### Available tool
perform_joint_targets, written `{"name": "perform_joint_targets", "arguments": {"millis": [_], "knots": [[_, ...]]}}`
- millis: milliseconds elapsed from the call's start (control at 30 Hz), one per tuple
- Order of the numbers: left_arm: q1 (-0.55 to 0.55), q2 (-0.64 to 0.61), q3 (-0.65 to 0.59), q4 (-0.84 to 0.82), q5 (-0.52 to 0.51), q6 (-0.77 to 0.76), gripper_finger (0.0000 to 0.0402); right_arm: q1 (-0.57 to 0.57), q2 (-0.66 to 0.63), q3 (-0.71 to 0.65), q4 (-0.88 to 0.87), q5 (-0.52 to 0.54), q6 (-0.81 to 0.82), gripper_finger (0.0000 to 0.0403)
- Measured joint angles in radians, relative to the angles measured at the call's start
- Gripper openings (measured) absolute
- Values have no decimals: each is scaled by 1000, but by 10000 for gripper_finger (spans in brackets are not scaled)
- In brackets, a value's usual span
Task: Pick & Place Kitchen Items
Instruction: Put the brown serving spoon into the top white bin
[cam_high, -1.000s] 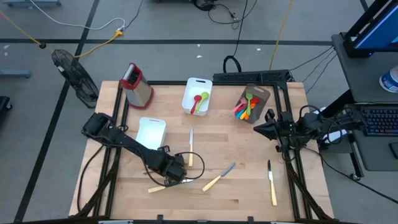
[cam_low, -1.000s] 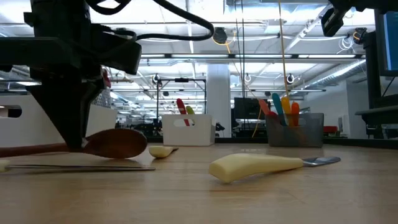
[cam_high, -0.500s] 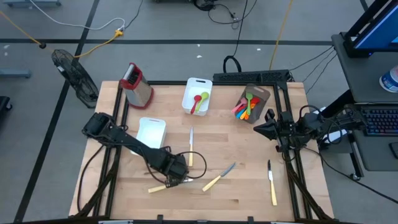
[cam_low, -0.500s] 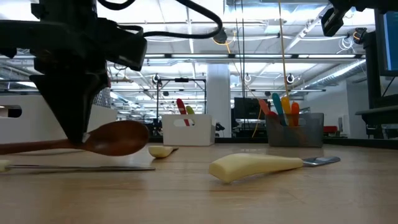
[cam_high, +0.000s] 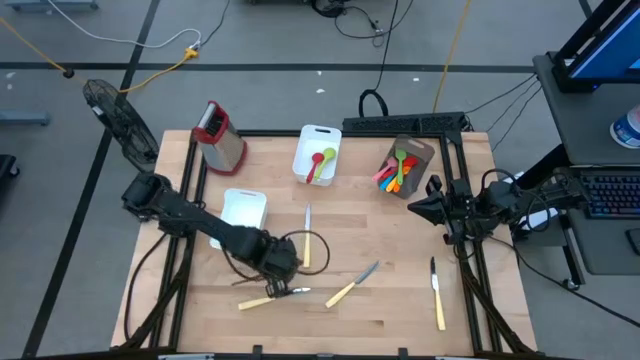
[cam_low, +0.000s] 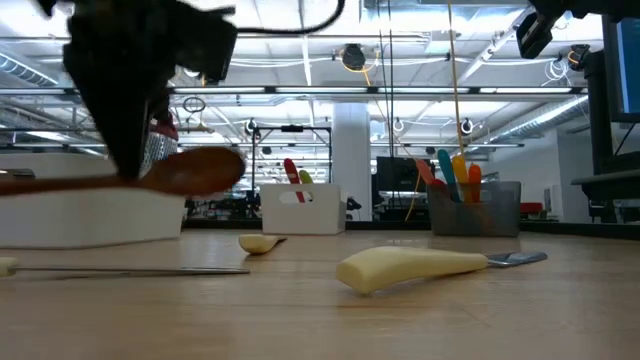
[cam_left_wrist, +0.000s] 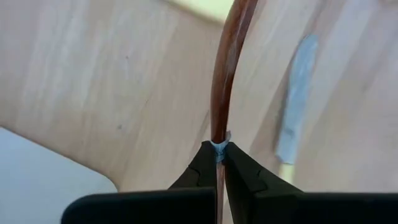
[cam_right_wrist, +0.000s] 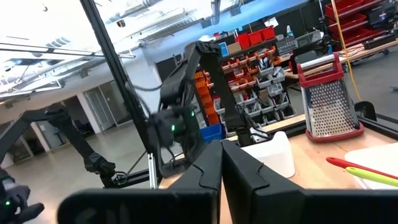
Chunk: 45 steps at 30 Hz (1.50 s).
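A wooden spoon (cam_low: 195, 170) hangs roughly level above the table, with my left gripper (cam_low: 128, 172) shut on its handle near the table's middle left (cam_high: 274, 260). Under and around it lie cream-handled knives: one (cam_high: 264, 298) just nearer than the gripper, one (cam_high: 307, 240) to its right, one (cam_high: 352, 285) farther right, and one (cam_high: 437, 295) near the right edge. My right gripper (cam_high: 416, 208) is shut, with nothing in it, raised at the table's right side. My left gripper pinches the spoon's brown handle (cam_left_wrist: 219, 132) between its two fingertips (cam_left_wrist: 239, 163). The fingers come from above, pointing down, and lie across the handle. The spoon is lifted clear of the table and stays about level, its bowl (cam_low: 205, 168) free.
A white tub (cam_high: 243, 213) stands just beyond the left gripper. A second white tub (cam_high: 317, 155) with a red and a green spoon stands at the far middle. A brown holder (cam_high: 405, 165) of coloured utensils is far right, and a red-topped grater (cam_high: 220, 135) far left.
My left gripper has risen and shifted a little toward the far edge, staying shut on the wooden spoon. The spoon, whose bowl lay on the table a second ago, now hangs clear of it, still about level.
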<state>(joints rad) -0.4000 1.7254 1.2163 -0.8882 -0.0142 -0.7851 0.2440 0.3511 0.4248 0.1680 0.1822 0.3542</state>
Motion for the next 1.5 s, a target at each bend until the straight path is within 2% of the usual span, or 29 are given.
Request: {"name": "perform_joint_targets", "arguments": {"millis": [300, 467, 567, 800, 933, 1300, 1500], "knots": [[86, -192, 0, 48, 3, -116, 0, 0, 0, 0, 0, 0, 0, 4], [158, -277, 0, 196, 7, -165, 0, 0, 0, 0, 1, 0, 0, 4], [211, -302, 1, 302, 45, -179, 0, 0, 0, 0, 0, 0, 2, 4], [378, -291, 1, 564, 199, -213, 0, 0, 0, 0, 0, 0, 8, 4], [498, -286, 1, 661, 296, -275, 0, 0, 0, 0, 0, 0, 29, 4], [822, -239, 0, 685, 506, -441, 0, 0, 0, 0, -2, 0, 20, 4], [920, -122, 1, 828, 644, -514, 0, 0, 0, 0, -20, 0, 19, 4]]}}
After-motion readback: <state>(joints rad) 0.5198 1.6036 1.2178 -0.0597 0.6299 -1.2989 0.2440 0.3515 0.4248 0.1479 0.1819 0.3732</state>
